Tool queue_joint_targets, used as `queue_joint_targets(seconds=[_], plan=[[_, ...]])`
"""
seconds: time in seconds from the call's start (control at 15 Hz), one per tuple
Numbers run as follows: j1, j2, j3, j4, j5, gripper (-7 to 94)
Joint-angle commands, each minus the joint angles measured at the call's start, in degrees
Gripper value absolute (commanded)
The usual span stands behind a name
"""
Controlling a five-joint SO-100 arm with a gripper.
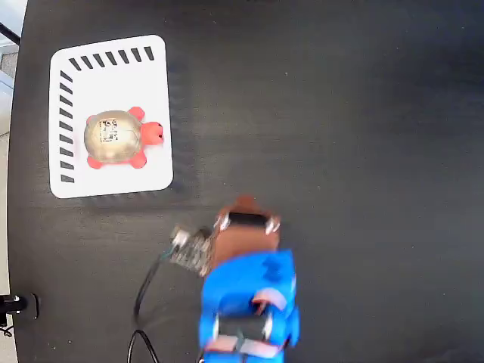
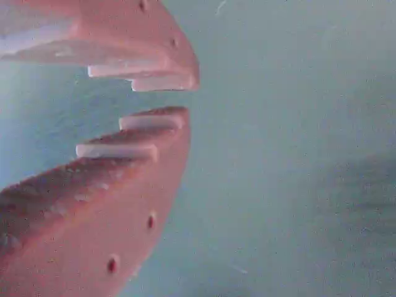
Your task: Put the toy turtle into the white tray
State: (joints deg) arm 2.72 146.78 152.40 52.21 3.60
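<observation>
— What's the surface like from where you stand?

— A dark, near-black table (image 1: 340, 113) with a faint grain. At the left edge of the fixed view a strip of pale floor shows, and a small black clamp (image 1: 17, 305) sits on the table's rim.

— Anything lying around or in the way?

— A black cable (image 1: 147, 291) loops off the blue arm (image 1: 249, 302) at the bottom. Between the arm and the white tray (image 1: 155, 91) the table is bare.

— And the toy turtle (image 1: 117, 138)?

— It sits inside the tray, left of middle, feet down, code mark up. Its long axis runs left to right, red head pointing right.

— The gripper (image 2: 176, 99)?

— Well apart from the tray, holding nothing. In the wrist view its pinkish toothed fingers (image 2: 93, 204) are nearly together, with a narrow gap between the tips.
</observation>
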Motion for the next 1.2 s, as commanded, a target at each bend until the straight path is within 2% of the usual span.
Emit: queue_joint_targets(seconds=[0.0,0.33,0.47,1.13], plan=[[-4.48,18.46,7.82,2.20,-0.18,0],[-7.91,37.62,15.21,15.56,2.02,0],[-7.73,38.67,15.12,19.16,1.49,0],[-8.61,39.64,15.12,19.34,0.97,0]])
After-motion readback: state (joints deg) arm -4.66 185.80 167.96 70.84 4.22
